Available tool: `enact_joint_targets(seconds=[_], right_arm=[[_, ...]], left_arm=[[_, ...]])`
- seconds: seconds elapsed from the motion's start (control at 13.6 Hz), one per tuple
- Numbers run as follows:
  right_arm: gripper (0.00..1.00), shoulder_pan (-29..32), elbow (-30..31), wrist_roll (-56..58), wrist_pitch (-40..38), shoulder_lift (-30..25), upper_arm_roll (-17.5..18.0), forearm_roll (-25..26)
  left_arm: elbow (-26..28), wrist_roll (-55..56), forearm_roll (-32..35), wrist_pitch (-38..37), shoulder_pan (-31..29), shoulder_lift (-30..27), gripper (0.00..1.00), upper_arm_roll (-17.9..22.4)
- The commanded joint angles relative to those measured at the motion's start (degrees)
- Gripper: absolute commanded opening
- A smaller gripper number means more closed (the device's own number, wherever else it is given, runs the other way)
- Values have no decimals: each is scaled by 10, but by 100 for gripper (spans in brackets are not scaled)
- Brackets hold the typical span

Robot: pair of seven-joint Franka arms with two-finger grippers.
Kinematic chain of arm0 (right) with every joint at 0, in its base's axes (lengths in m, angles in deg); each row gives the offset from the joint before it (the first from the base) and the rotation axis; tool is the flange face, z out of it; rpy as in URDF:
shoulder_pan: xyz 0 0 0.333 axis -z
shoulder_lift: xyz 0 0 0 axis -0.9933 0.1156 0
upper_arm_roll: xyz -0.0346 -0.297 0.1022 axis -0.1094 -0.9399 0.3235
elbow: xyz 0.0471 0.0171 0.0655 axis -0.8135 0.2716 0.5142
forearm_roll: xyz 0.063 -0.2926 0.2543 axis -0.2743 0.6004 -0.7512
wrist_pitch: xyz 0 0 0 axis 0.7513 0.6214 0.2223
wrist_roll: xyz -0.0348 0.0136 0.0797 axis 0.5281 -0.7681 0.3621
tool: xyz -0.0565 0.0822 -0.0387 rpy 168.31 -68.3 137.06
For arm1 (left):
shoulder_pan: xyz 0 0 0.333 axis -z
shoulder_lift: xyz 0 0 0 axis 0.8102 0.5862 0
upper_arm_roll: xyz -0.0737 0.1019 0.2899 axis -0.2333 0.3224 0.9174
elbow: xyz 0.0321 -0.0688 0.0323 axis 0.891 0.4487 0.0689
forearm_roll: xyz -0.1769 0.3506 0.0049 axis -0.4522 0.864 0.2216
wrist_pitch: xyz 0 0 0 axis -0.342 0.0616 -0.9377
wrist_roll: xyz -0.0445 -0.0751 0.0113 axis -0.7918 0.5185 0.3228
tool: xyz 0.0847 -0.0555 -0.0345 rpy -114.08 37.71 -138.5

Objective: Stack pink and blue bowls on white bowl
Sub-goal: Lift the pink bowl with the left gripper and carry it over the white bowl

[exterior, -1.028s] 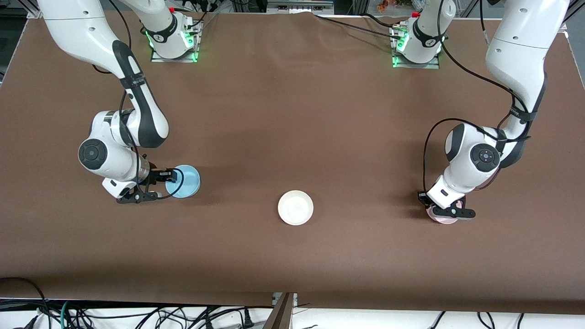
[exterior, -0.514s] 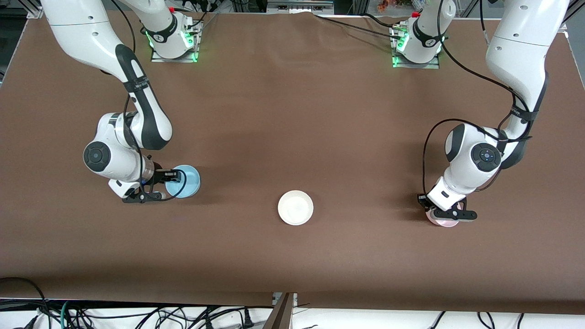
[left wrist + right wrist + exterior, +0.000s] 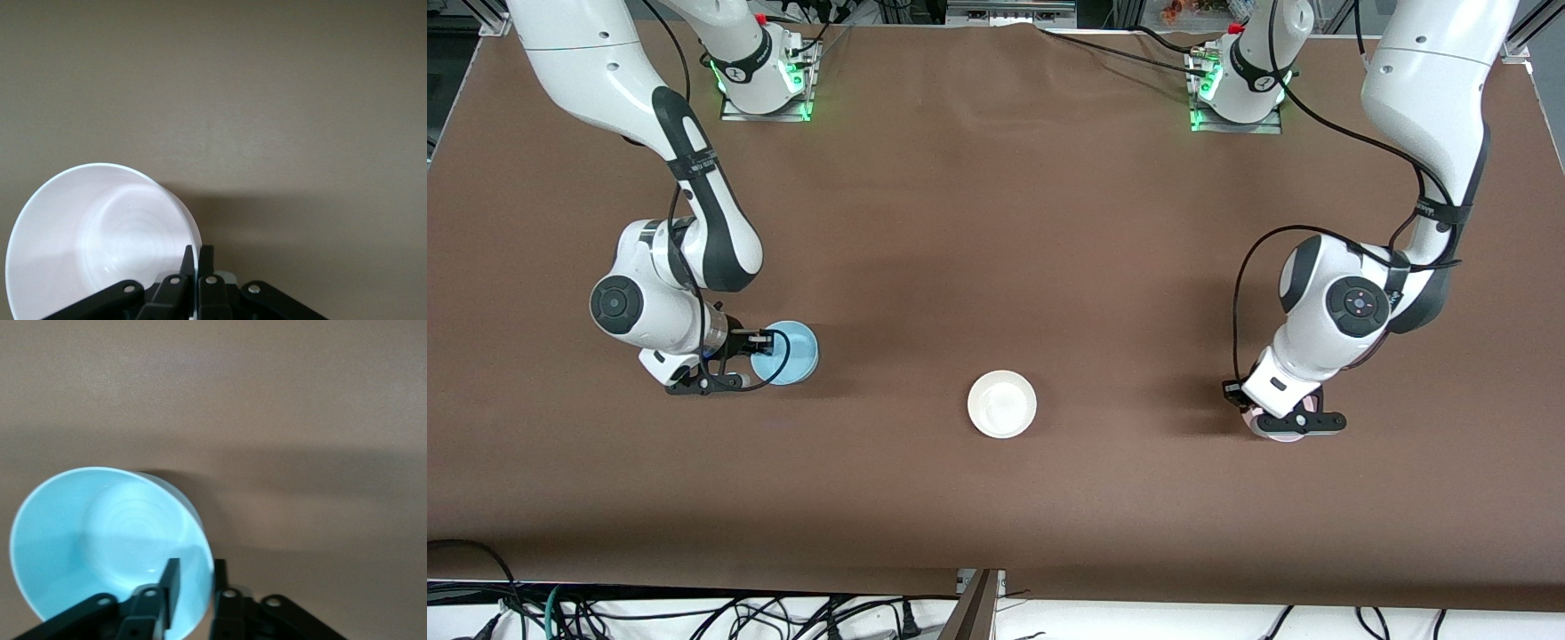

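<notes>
The pale pink bowl [image 3: 1282, 435] sits toward the left arm's end of the table, mostly hidden under my left gripper [image 3: 1282, 420]. In the left wrist view that gripper [image 3: 198, 249] is shut on the pink bowl's [image 3: 100, 233] rim. The sky-blue bowl [image 3: 793, 354] stands toward the right arm's end. My right gripper [image 3: 759, 349] is at its rim. In the right wrist view the right gripper [image 3: 195, 569] is open, one finger inside the blue bowl [image 3: 107, 533] and one outside, with a gap at the wall. The white bowl [image 3: 1002, 404] stands alone between them, nearer the front camera.
Brown cloth covers the table [image 3: 996, 222]. The two arm bases [image 3: 765, 84] [image 3: 1234, 93] stand along the edge farthest from the front camera. Cables hang under the edge nearest to it [image 3: 694, 613].
The right gripper's fingers have narrowed around the blue bowl's rim. The left gripper, shut on the pink bowl, has shifted a little toward the white bowl.
</notes>
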Motion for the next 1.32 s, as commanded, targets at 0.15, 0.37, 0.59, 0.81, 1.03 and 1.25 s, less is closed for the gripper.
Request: enact_joint_targets(seconds=[0.15,0.37,0.59,0.81,1.03,1.25], right_arm=[[0,8,0,28,2,-3,2,-14],[0,8,-23,29,-20,-15,-1,-14],[0,9,-84,25,-112,-38,-10,-14],[0,10,-156,29,-213,-50,-32,-13],[0,10,-229,23,-306,-57,-34,-12],[0,10,-286,24,-399,-67,-59,-11]], left_arm=[[-50,116,8,-72,61,-7,0,4],[-68,180,7,-95,102,-6,0,4],[-85,255,7,-102,139,-3,0,5],[-104,311,8,-110,170,4,0,5],[-147,366,8,-132,200,29,0,6],[-229,432,9,-171,232,78,0,8]])
